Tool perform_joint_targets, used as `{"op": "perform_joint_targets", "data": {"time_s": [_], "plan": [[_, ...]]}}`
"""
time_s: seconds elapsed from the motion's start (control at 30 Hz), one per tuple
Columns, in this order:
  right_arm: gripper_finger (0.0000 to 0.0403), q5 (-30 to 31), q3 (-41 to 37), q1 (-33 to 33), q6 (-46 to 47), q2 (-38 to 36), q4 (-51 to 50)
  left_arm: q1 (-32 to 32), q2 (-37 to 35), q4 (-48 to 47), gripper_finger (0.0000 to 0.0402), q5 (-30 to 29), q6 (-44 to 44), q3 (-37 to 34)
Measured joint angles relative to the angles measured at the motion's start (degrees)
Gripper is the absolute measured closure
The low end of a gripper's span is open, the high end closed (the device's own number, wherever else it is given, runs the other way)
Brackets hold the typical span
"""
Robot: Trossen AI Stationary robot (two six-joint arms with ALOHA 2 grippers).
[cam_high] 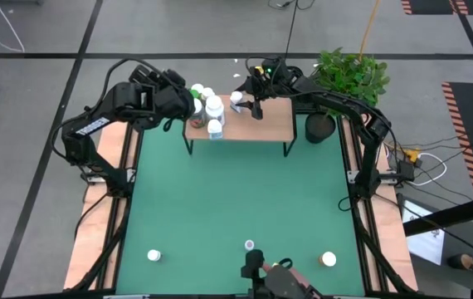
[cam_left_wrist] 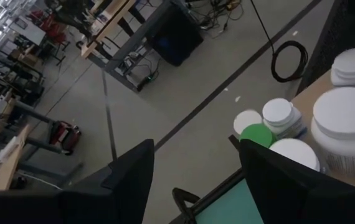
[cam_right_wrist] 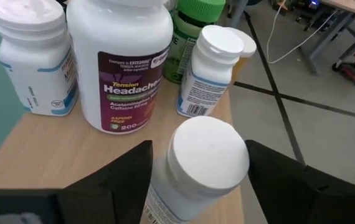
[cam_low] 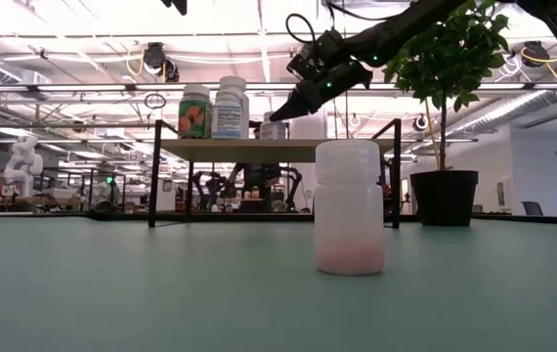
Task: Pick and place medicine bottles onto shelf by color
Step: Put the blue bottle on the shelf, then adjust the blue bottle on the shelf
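White-capped bottle [cam_right_wrist: 193, 168] stands on the shelf [cam_high: 265, 120], far edge, between the right gripper [cam_right_wrist: 196, 165] fingers, which are spread, not pinching. Bottle cluster [cam_high: 206, 106] sits at the shelf's left end. Left gripper [cam_left_wrist: 193, 168] is spread, empty, hovering beside it. Three more bottles [cam_high: 250, 245] stand on the near green mat [cam_high: 236, 199]. Potted plant [cam_high: 344, 79] far right.

Right tool [cam_high: 238, 98] fingers parted, left tool [cam_high: 188, 104] open
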Motion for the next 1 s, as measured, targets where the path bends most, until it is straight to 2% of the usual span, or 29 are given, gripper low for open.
{"op": "perform_joint_targets", "data": {"time_s": [0.27, 0.47, 0.57, 0.67, 0.8, 1.0], "plan": [[0.0156, 0.22, -0.04, 0.06, 2.53, -4.69, -0.43, 0.85, 0.00, 5.91, 0.0165, 0.00, 7.64, 0.00], [0.0156, 0.36, -0.04, 2.46, 6.62, -12.01, -5.49, -4.41, -0.44, 5.35, 0.0165, 0.01, 7.39, -0.02], [0.0156, 3.46, -0.46, 5.88, 8.41, -15.55, -8.72, -9.44, -0.58, 1.57, 0.0165, -0.07, 1.89, -0.02], [0.0156, 8.83, -4.11, 10.63, 9.11, -19.46, -8.30, -15.76, -0.63, -2.04, 0.0165, -0.17, -5.92, -2.14], [0.0156, 15.09, -12.67, 17.32, 11.90, -24.66, -4.16, -25.37, -1.70, -1.69, 0.0165, -0.14, -14.85, -10.98], [0.0156, 23.10, -29.64, 26.91, 17.37, -32.95, 8.79, -38.20, -1.84, -0.36, 0.0165, -0.26, -31.77, -25.53]]}}
